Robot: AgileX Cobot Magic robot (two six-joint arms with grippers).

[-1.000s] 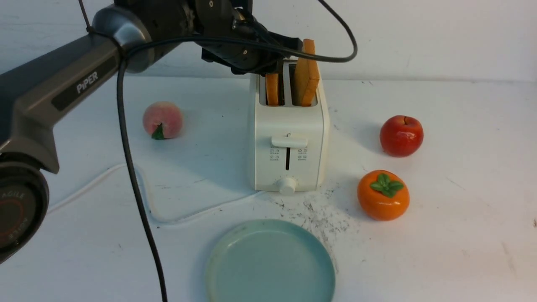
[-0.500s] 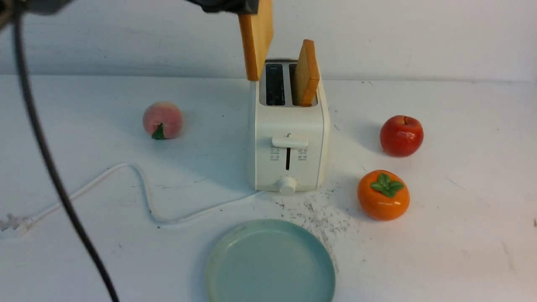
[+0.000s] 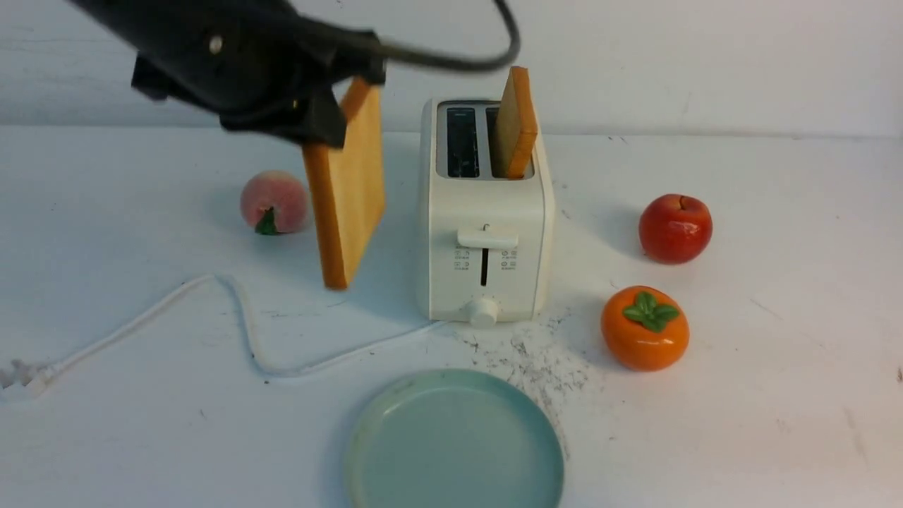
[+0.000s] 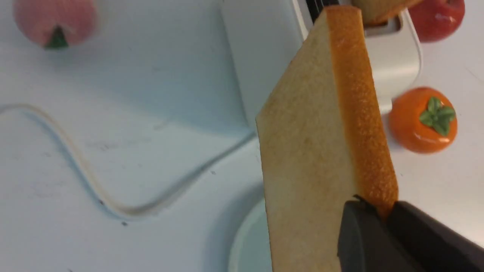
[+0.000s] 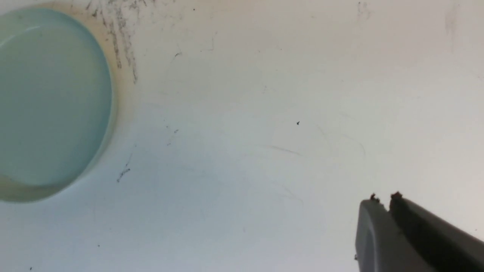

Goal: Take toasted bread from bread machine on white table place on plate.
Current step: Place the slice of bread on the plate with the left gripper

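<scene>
The left gripper was clenched on the crust of a square golden slice of toasted bread, hanging it in the air just left of the boxy cream-white bread machine on the scuffed white table. A second slice stood tilted in the machine's right slot, with the round pale blue-green plate nearer the robot. The right gripper hovered over the table near the plate, jaws pressed together.

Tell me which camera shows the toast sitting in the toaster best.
Front view: the slice leans in the toaster's right slot, unobstructed. The left wrist view catches only its corner; the right wrist view misses it.
</scene>
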